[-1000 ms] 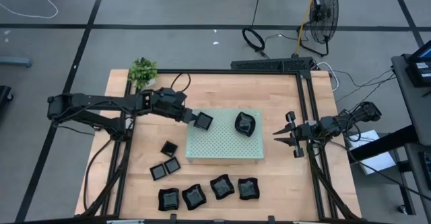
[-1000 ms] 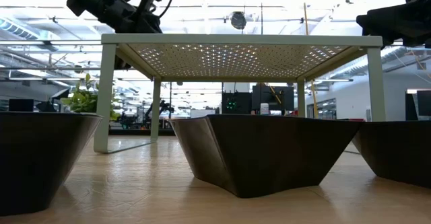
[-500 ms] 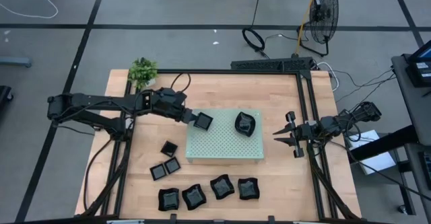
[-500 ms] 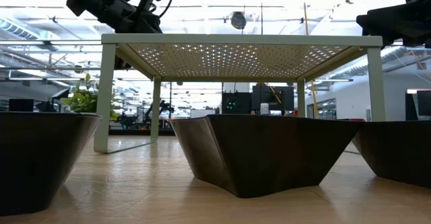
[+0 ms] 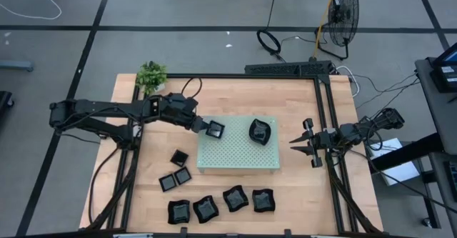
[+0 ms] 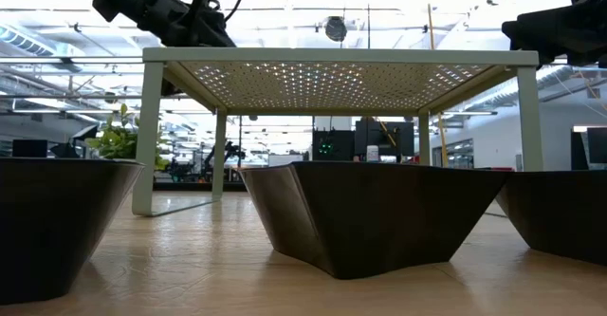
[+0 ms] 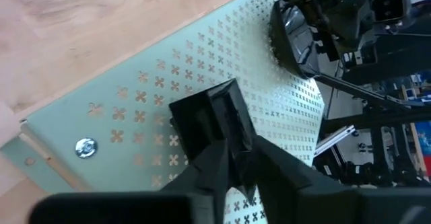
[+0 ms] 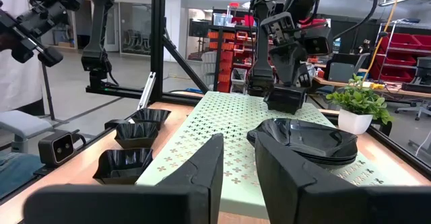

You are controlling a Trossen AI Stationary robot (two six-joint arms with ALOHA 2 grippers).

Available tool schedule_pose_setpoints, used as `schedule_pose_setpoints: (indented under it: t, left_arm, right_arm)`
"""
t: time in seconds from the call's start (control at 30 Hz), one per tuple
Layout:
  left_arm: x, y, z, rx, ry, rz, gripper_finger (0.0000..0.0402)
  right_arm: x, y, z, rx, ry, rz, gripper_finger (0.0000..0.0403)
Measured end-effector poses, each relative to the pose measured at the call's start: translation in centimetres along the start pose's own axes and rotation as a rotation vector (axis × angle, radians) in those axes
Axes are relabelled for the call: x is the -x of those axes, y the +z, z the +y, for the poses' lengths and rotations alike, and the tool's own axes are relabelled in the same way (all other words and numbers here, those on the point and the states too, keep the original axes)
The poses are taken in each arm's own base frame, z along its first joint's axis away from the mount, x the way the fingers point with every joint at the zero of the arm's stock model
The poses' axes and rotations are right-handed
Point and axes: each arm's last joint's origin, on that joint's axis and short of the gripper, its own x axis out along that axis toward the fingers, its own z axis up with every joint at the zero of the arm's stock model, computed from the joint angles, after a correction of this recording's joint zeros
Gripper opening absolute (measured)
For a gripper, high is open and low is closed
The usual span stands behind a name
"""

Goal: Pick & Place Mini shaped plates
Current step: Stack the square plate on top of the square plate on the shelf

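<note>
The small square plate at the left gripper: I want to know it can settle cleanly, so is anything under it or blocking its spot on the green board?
Nothing visible blocks it. The small square plate sits at the left gripper on bare perforated green board, near its left edge. The only other plates there, a stack of rounded ones, lie apart toward the right.

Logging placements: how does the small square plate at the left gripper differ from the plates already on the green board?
The square plate is smaller and straight-edged, near the board's left corner between the left gripper's fingers; the rounded plates are larger, wavy-rimmed, lying free. All are glossy black.
</note>
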Motion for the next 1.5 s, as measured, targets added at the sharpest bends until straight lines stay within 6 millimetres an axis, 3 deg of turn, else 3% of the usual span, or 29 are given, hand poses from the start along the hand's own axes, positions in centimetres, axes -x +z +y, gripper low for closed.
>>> schedule_pose_setpoints:
  t: [0.23,0.47,0.6,0.77,0.9,1.0,1.2,1.5]
  left_arm:
    - [1.5,0.1,-0.6,-0.039,-0.037,-0.027,0.0146]
    - [4.7,-0.1,-1.9,-0.091,-0.129,-0.085,0.0165]
    - [5.7,-1.8,-1.7,-0.099,-0.079,0.032,0.0158]
    - [6.0,-5.5,-0.5,0.005,0.146,0.287,0.0153]
    - [5.8,-7.8,0.0,0.099,0.344,0.345,0.0154]
    - [5.3,-8.9,0.0,0.064,0.416,0.337,0.0154]
    - [3.5,-10.5,0.3,-0.028,0.530,0.343,0.0154]
    - [1.6,-12.1,2.3,-0.024,0.818,0.434,0.0154]
  right_arm:
    - [0.0,0.0,0.0,0.000,0.000,0.000,0.0075]
    - [0.0,0.0,0.0,0.000,0.000,0.000,0.0075]
    - [0.0,0.0,0.0,0.000,0.000,0.000,0.0075]
    - [0.0,0.0,0.0,0.000,0.000,0.000,0.0075]
    - [0.0,0.0,0.0,0.000,0.000,0.000,0.0075]
    - [0.0,0.0,0.0,0.000,0.000,0.000,0.0075]
    - [0.0,0.0,0.0,0.000,0.000,0.000,0.0075]
    - [0.0,0.0,0.0,0.000,0.000,0.000,0.0075]
